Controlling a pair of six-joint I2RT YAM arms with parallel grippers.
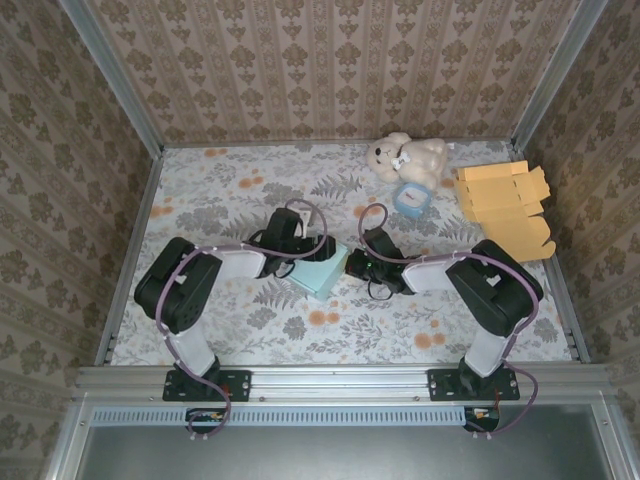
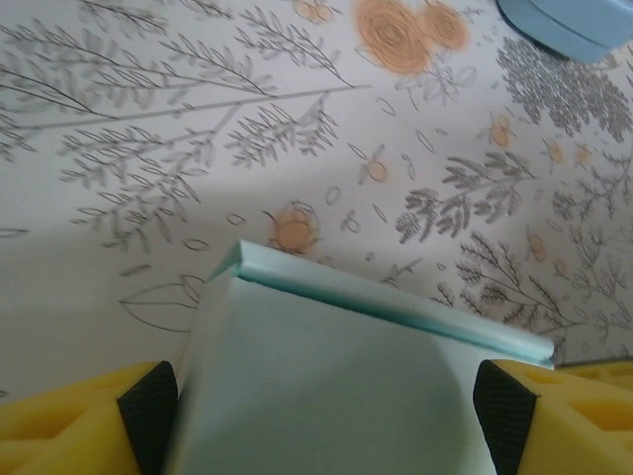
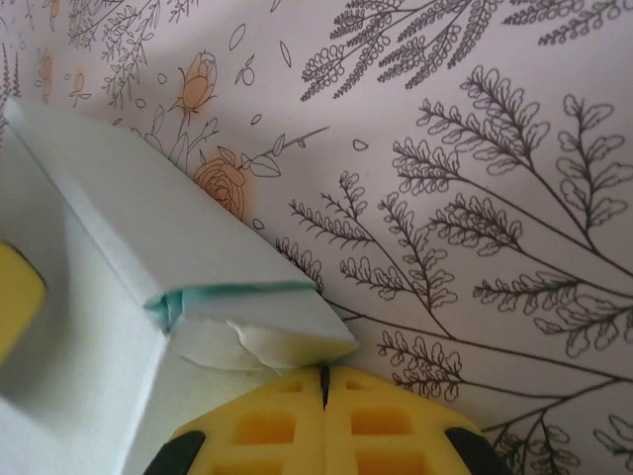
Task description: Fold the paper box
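The paper box (image 1: 322, 270) is pale mint green and lies on the flowered table between the two arms. My left gripper (image 1: 297, 252) stands open astride it. In the left wrist view the box (image 2: 326, 346) nearly fills the gap between the black pads (image 2: 148, 411), and its raised far edge points away. My right gripper (image 1: 353, 265) is shut. Its yellow fingertips (image 3: 297, 396) seem to pinch a crumpled flap at the corner of the box (image 3: 119, 218). One yellow finger of the left gripper (image 3: 15, 297) shows at the left edge of the right wrist view.
At the back of the table sits a white teddy bear (image 1: 408, 157), with a small light blue box (image 1: 410, 198) in front of it. A stack of flat orange cardboard blanks (image 1: 505, 205) lies at the right. Patterned walls close in three sides of the table.
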